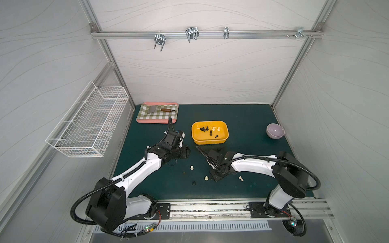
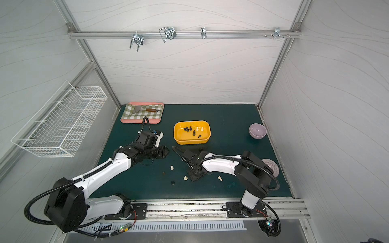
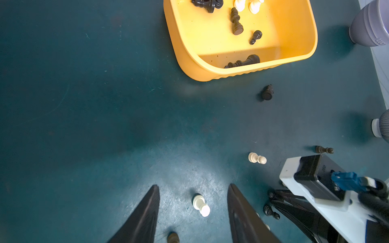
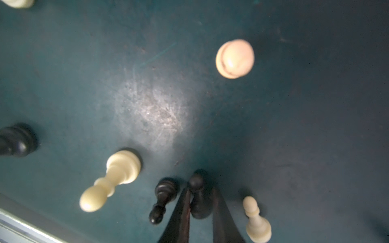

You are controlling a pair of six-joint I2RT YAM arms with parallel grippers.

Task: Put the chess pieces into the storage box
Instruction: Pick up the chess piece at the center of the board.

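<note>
A black pawn is clamped in the right gripper; the left gripper is held half-wide.
The storage box is set on the green mat, beyond both grippers, and several black and cream chess pieces are contained in it. Others are scattered on the mat near the right gripper. A cream pawn is seen between the left gripper's parted jaws, untouched.
</note>
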